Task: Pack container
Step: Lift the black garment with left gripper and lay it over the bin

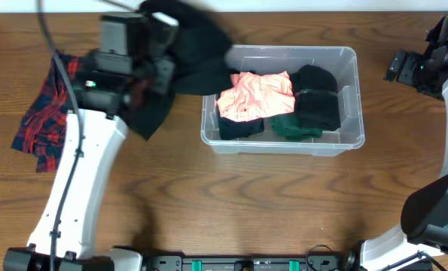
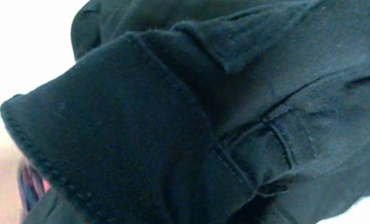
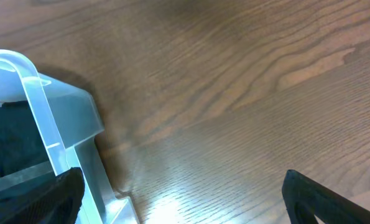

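Note:
The clear plastic container stands at the table's middle right. It holds a pink garment, black clothes and a green one. My left gripper is shut on a black garment and holds it up just left of the container's left rim. That black garment fills the left wrist view and hides the fingers. My right gripper is open and empty over bare wood, right of the container's corner. It shows in the overhead view at the right edge.
A red and blue plaid garment lies on the table at the far left, partly under my left arm. The wooden table extends in front of the container.

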Controlling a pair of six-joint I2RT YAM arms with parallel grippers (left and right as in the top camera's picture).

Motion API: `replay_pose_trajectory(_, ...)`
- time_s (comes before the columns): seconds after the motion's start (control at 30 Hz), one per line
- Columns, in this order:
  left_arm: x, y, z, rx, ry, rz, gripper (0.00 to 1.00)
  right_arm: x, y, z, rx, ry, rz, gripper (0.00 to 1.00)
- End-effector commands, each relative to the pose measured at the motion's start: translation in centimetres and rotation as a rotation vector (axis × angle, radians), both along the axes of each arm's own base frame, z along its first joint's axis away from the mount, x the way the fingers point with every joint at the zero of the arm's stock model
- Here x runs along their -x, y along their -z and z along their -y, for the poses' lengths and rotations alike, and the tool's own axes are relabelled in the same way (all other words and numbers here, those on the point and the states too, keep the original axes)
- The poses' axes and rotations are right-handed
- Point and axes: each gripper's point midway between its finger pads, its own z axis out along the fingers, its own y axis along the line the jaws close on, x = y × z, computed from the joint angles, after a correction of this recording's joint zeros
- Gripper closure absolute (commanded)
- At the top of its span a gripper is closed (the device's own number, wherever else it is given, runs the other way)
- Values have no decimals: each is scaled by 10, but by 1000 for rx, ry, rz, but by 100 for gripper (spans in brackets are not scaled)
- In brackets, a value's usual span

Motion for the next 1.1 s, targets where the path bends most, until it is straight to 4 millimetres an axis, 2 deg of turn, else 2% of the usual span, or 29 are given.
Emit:
replay_pose_trajectory(0.0, 11, -62, 36, -90, 156, 211, 94, 0, 2, 2, -4, 17, -3, 1)
replay_pose_trajectory(0.2, 32, -76, 112, -116, 334, 309, 94, 0, 2, 2, -4, 17, -3, 1)
replay_pose_trajectory(0.3, 47, -74, 149, -96, 417, 319, 94, 0, 2, 2, -4, 17, -3, 1)
replay_pose_trajectory(0.43, 49, -64, 180, -96, 414, 321, 94, 0, 2, 2, -4, 17, -3, 1)
replay_pose_trajectory(0.6, 29, -38, 199, -120, 331, 312, 94, 0, 2, 2, -4, 17, -3, 1)
replay_pose_trajectory(0.77, 6, -13, 200, -126, 223, 290, 94, 0, 2, 2, -4, 17, -3, 1)
replay_pose_trajectory(0.93, -7, 0, 205, -92, 171, 286, 94, 0, 2, 2, -4, 17, -3, 1)
replay_pose_trajectory(1.07, -11, 9, 208, -63, 149, 267, 94, 0, 2, 2, -4, 17, -3, 1)
